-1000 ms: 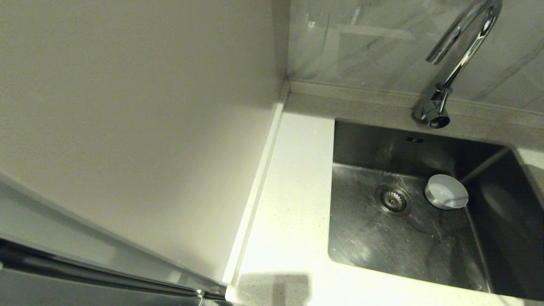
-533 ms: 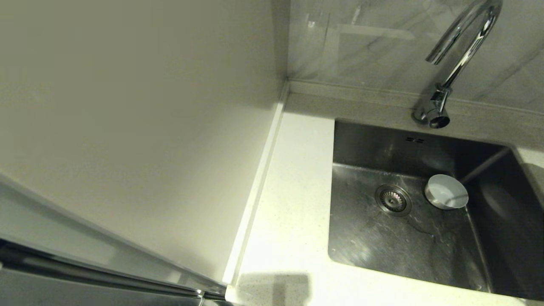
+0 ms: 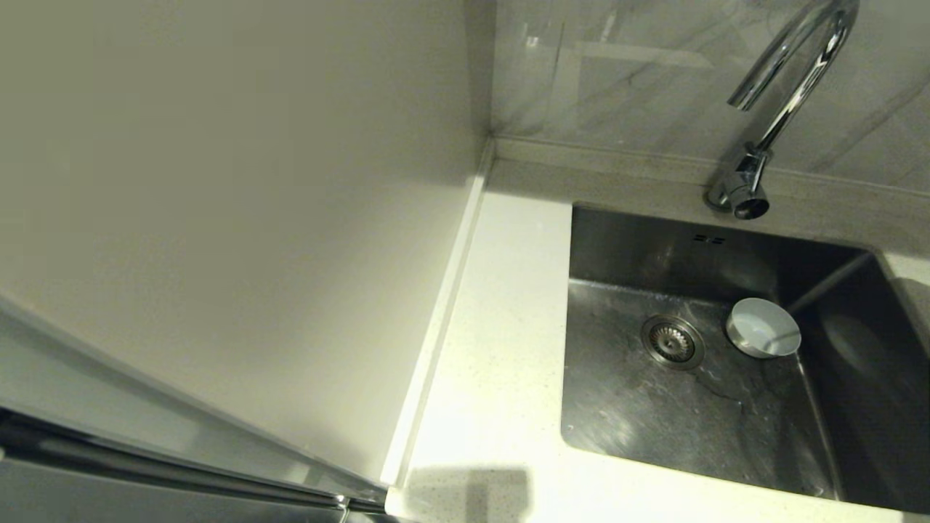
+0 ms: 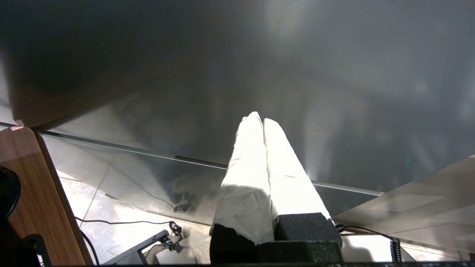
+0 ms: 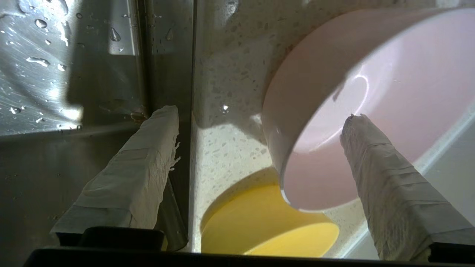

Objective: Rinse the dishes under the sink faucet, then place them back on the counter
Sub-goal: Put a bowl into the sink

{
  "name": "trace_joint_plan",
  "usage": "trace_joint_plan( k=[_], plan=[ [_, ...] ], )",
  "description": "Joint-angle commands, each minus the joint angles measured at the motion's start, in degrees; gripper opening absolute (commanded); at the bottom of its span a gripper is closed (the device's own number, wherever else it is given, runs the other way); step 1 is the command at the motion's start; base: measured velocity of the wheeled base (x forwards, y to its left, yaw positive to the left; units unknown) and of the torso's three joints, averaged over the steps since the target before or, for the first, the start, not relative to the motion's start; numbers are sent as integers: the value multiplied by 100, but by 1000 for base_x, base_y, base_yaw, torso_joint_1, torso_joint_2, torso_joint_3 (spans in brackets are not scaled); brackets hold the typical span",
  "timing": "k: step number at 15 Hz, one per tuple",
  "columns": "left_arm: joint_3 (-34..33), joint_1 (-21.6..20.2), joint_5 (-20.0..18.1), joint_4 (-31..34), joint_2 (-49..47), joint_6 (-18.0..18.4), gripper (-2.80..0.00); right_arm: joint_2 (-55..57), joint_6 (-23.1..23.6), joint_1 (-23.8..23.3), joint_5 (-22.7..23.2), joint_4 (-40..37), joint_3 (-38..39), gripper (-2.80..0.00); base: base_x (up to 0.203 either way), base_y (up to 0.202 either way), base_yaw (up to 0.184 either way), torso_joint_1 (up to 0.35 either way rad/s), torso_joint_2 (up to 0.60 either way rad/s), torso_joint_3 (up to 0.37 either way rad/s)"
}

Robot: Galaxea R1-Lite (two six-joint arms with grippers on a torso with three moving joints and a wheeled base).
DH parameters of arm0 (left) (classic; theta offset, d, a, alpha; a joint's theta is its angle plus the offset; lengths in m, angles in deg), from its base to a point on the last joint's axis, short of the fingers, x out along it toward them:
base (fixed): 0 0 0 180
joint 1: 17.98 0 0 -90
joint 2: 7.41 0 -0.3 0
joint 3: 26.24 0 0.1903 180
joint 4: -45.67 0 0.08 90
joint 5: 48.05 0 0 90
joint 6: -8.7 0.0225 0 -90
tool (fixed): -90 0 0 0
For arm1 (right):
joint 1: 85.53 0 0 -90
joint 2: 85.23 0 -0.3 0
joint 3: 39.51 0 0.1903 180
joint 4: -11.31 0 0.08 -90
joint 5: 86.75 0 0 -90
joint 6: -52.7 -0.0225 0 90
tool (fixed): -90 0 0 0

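Note:
A white bowl (image 3: 763, 328) sits upright in the steel sink (image 3: 654, 414), just right of the drain (image 3: 671, 341) and below the chrome faucet (image 3: 788, 94). In the right wrist view a pale pink bowl (image 5: 371, 92) and a yellow bowl (image 5: 259, 222) stand on the speckled counter (image 5: 222, 148) beside the sink's wet wall (image 5: 55, 74). My right gripper (image 5: 259, 115) is open wide. One finger hangs over the pink bowl's hollow, the other over the sink's edge, and the bowl's near wall lies between them, ungripped. My left gripper (image 4: 259, 118) is shut and empty, parked facing a dark panel.
A cream wall panel (image 3: 218, 218) fills the left of the head view, beside a strip of white counter (image 3: 501, 327). Neither arm shows in that view. Water drops cling to the sink wall near my right gripper.

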Motion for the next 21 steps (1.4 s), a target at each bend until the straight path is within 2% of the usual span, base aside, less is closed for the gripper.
trace_joint_plan(
  k=[1, 2, 3, 16, 21],
  plan=[
    [-18, -1, 0, -2, 0, -2, -280, 100, 26, 0, -5, 8, -12, 0, 0, 0, 0, 0, 0, 0],
    [-18, -1, 0, -2, 0, -2, -280, 109, 38, 0, -5, 66, -14, -81, 0, 0, 0, 0, 0, 0],
    [-18, -1, 0, -2, 0, -2, -280, 117, 43, 0, -14, 70, -14, -280, 0, 0, 0, 0, 0, 0],
    [-18, -1, 0, -2, 0, -2, -280, -284, 34, 15, 22, 70, 238, -280, 0, 0, 0, 0, 0, 0],
    [-18, -1, 0, -2, 0, -2, -280, -1265, 239, 178, 912, 62, 979, -280, 0, 0, 0, 0, 0, 0]
  ],
)
